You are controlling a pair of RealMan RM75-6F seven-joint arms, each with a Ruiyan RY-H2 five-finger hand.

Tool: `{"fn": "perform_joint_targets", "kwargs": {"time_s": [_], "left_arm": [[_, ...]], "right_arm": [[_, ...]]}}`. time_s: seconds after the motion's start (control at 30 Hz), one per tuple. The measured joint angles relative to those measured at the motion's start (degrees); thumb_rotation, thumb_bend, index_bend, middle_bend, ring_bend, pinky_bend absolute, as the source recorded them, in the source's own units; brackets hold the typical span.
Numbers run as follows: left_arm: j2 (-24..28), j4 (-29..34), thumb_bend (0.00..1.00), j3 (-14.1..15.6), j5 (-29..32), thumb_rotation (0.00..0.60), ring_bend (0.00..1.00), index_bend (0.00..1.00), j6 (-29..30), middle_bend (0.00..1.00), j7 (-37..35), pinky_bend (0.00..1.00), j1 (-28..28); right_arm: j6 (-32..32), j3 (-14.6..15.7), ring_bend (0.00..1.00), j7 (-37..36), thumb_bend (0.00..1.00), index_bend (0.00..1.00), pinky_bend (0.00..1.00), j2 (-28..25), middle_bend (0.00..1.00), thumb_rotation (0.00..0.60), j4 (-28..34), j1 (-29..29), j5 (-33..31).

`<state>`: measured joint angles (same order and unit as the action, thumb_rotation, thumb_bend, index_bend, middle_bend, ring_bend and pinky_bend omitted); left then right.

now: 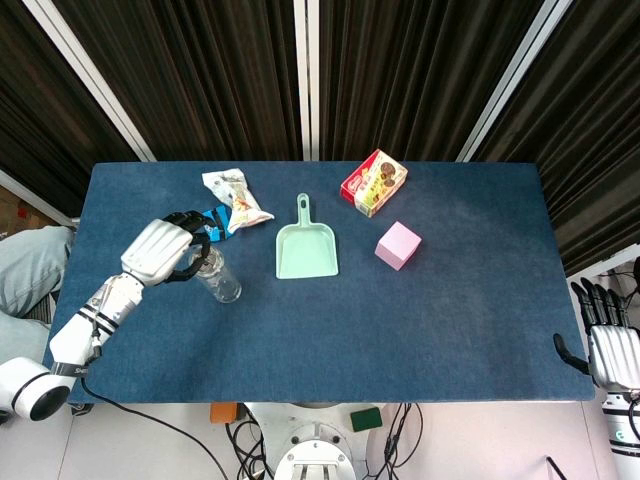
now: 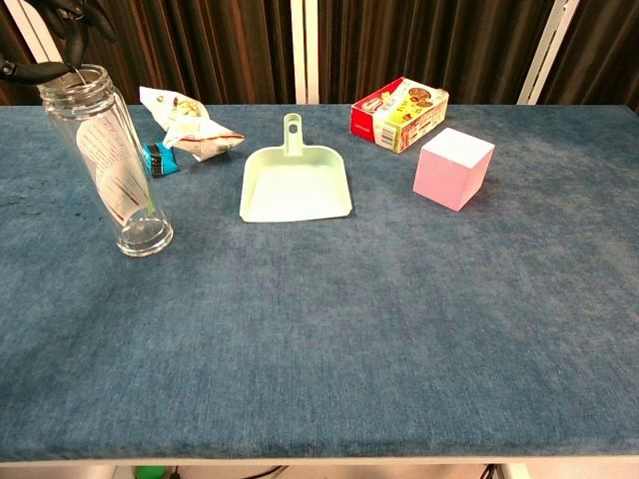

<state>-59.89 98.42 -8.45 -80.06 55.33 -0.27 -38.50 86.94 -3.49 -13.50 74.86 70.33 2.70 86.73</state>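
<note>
Clear bottle (image 2: 107,160) standing uncapped at left of frame, probably light, slippery, brittle; best gripping around the body. Left hand (image 1: 160,250) curling over its mouth, grasp not discernible. Right hand (image 1: 612,352) resting released at lower right.

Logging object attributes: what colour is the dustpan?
Pale mint green dustpan, clearest in the chest view.

A bottle (image 2: 112,165) was stood on the table (image 1: 460,320), left of a dustpan (image 1: 306,248). Behind were laid a snack bag (image 1: 235,193) and box; right of the dustpan, a pink cube (image 1: 398,245).
</note>
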Motion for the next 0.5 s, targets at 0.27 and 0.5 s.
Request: {"fn": "perform_joint_targets", "kwargs": {"time_s": [0.27,0.5], "left_arm": [[-0.35,-0.36,0.44,0.16,-0.02,0.600,0.17,0.70,-0.02,0.22,0.20,0.26,-0.19],[-0.64,-0.72,0.44,0.45,0.28,0.600,0.17,0.69,-0.10,0.22,0.99,0.26,-0.22]], "right_arm": [[-0.11,-0.04,0.00,-0.13,0.33,0.00,0.00,0.08,0.00,0.600,-0.13,-0.03,-0.15],[-0.22,-0.07,0.00,-0.24,0.33,0.00,0.00,0.12,0.00,0.600,-0.17,-0.07,-0.28]]}}
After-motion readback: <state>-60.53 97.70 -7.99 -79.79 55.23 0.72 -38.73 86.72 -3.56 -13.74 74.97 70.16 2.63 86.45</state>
